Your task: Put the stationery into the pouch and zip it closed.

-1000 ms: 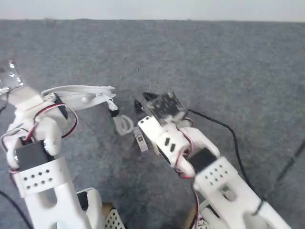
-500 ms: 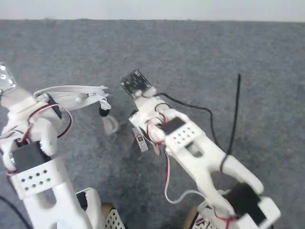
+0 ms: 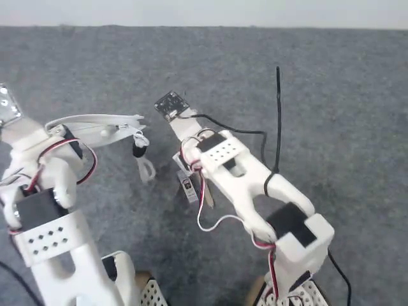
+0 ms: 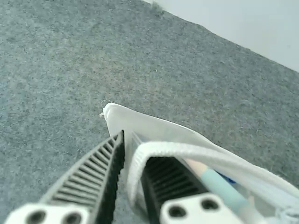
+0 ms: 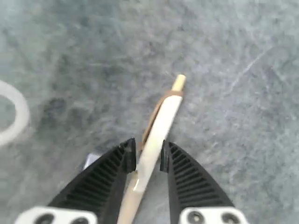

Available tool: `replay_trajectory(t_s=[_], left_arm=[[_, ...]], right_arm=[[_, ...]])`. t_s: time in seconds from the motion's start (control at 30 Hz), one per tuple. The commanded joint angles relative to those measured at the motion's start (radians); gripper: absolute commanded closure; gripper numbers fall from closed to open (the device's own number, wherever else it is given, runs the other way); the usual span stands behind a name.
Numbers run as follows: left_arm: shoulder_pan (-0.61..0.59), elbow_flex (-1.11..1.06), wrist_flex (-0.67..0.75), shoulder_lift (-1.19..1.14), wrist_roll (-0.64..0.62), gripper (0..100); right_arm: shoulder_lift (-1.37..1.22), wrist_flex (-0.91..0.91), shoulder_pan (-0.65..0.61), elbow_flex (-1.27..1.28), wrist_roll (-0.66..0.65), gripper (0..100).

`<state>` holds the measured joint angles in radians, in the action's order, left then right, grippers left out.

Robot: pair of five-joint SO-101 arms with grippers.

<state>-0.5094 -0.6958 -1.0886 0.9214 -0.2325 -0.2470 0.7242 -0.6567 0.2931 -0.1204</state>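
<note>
Right arm (image 3: 242, 178) has folded forward since a second ago. At lower centre of its wrist view, the right hand (image 5: 147, 149) pinches a cream plastic pen (image 5: 161, 116). Middle left overhead, the left hand (image 4: 133, 140) clamps the white fabric pouch (image 3: 102, 121) by its rim. Loading continues; the next move probably carries the pen to the pouch mouth.

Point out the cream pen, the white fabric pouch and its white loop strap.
Cream plastic pen (image 5: 159, 126): right wrist view, middle of the barrel.
White fabric pouch (image 4: 159, 133): left wrist view, flat side panel.
White loop strap (image 5: 20, 103): right wrist view, outer curve of the band.
</note>
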Motion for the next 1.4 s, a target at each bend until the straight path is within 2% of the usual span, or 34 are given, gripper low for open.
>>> replay_trajectory(t_s=[0.0,0.2,0.53,0.6,0.67,0.73,0.93,1.37], left_arm=[[-0.005,0.007,0.038,0.017,-0.017,99],[-0.005,0.007,0.038,0.017,-0.017,99],[-0.005,0.005,0.038,0.017,-0.015,99],[-0.005,0.005,0.038,0.017,-0.015,99],[-0.005,0.005,0.038,0.017,-0.015,99],[-0.005,0.005,0.038,0.017,-0.015,99],[-0.005,0.005,0.038,0.017,-0.015,99],[-0.005,0.005,0.041,0.017,-0.015,99]], right_arm=[[-0.021,0.012,0.019,-0.083,0.014,91.5],[-0.104,0.016,0.041,-0.138,0.006,91.6],[-0.197,0.163,0.051,-0.262,0.006,91.6],[-0.223,0.180,0.051,-0.285,0.006,93.4],[-0.242,0.203,0.051,-0.315,0.005,99.3],[-0.245,0.236,0.053,-0.339,0.005,98.4],[-0.171,0.334,0.087,-0.399,0.014,99.2],[-0.013,0.343,0.122,-0.370,0.017,99.2]])
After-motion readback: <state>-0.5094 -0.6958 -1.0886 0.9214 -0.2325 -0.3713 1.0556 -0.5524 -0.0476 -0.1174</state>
